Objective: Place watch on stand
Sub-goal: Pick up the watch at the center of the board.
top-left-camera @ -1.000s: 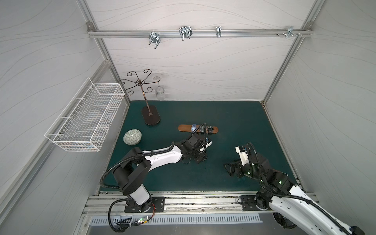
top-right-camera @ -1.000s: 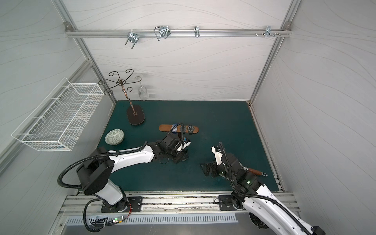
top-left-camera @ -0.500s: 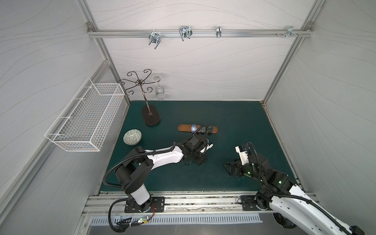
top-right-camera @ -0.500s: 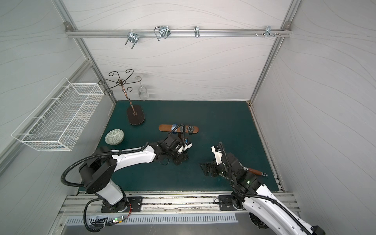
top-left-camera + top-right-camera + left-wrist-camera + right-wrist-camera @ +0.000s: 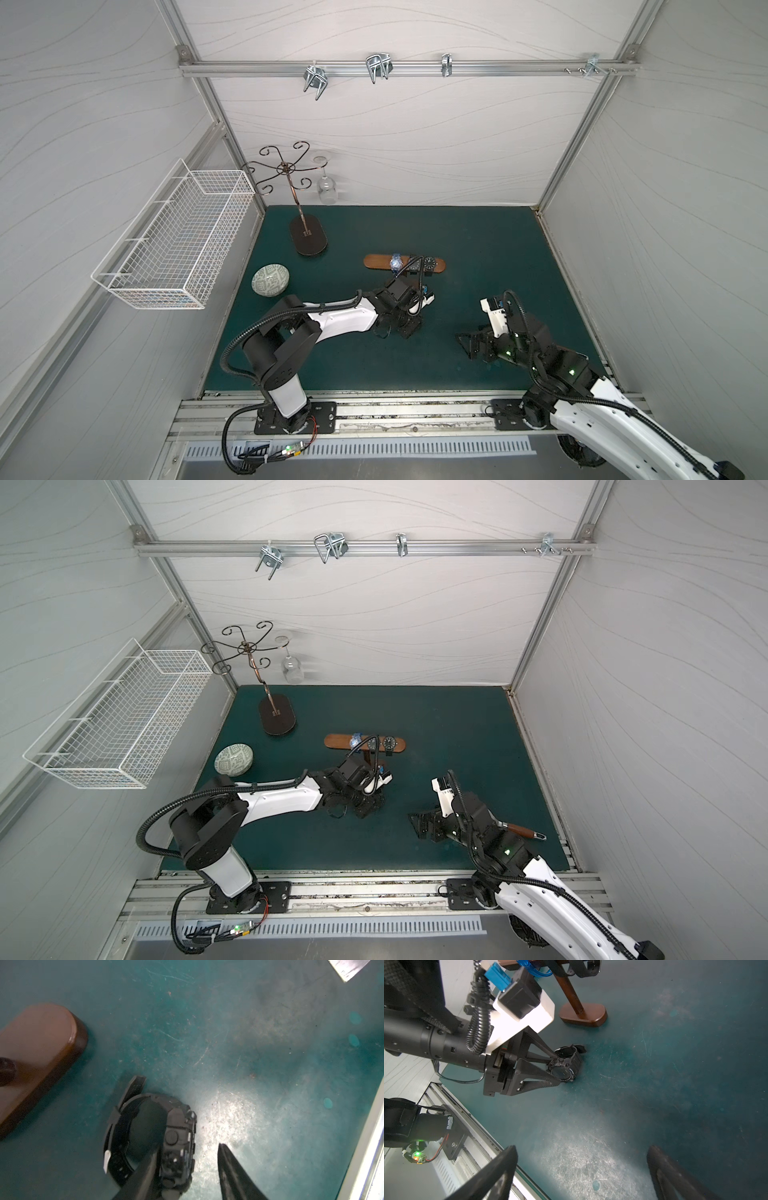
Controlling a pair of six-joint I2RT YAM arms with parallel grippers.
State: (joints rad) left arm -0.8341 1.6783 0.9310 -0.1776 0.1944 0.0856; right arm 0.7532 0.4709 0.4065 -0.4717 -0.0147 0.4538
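The left jaws stand partly spread astride the black watch (image 5: 178,1136). One finger (image 5: 145,1174) is inside its strap loop and the other is clear of the case. The watch rests on the green desk (image 5: 478,249), near the base of the wooden stand (image 5: 376,262). The right jaws gape wide, well apart from it. Since a second ago the left arm has barely shifted; the right has not moved.

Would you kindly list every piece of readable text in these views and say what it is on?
Loose black watch: white lettering on its bezel, too small to read.
Watch dials on the stand: too small to read.
No other text is visible.
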